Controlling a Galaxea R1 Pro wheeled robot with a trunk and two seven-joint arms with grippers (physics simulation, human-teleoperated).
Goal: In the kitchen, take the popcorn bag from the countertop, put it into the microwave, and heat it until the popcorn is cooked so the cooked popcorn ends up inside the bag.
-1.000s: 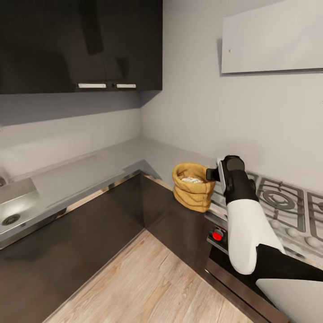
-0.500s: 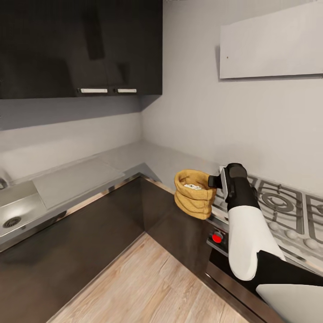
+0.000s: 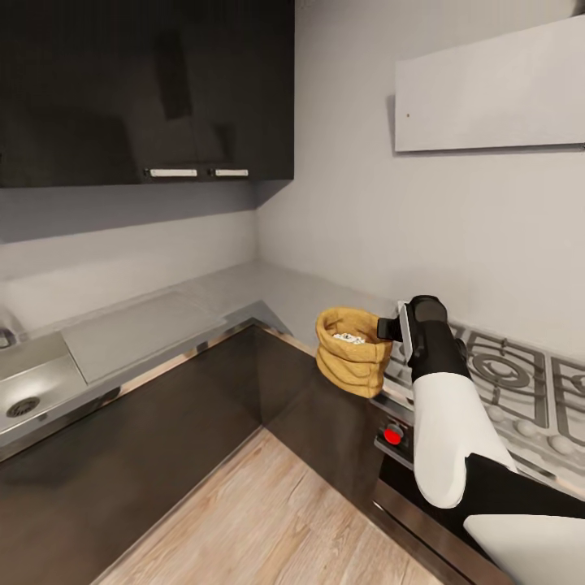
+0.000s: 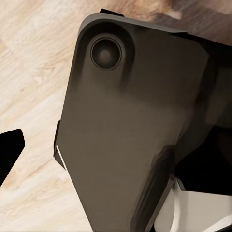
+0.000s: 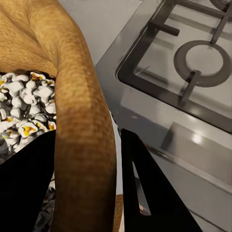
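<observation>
The popcorn bag (image 3: 351, 361), a wrinkly golden-brown sack, stands out over the front edge of the grey countertop (image 3: 268, 284), just left of the hob. My right gripper (image 3: 388, 327) is shut on its rolled rim (image 5: 84, 121), one black finger inside the sack and one outside. Whitish popcorn (image 5: 21, 96) with yellow flecks lies inside the bag. I cannot tell whether the bag's base rests on the counter or hangs free. In the left wrist view one black fingertip (image 4: 9, 150) shows beside a dark grey robot part over the wood floor. The microwave is out of view.
A grey gas hob (image 3: 504, 374) with black grates lies right of the bag, with a red knob (image 3: 392, 435) on the oven front below. A steel sink (image 3: 32, 382) is at the left. Black wall cabinets (image 3: 146, 81) hang above. Wood floor (image 3: 276, 520) lies in the corner.
The room has slid down a little in the picture, so the camera has moved. My right gripper stays shut on the bag's rim, and the bag has moved a little with it, still by the hob.
</observation>
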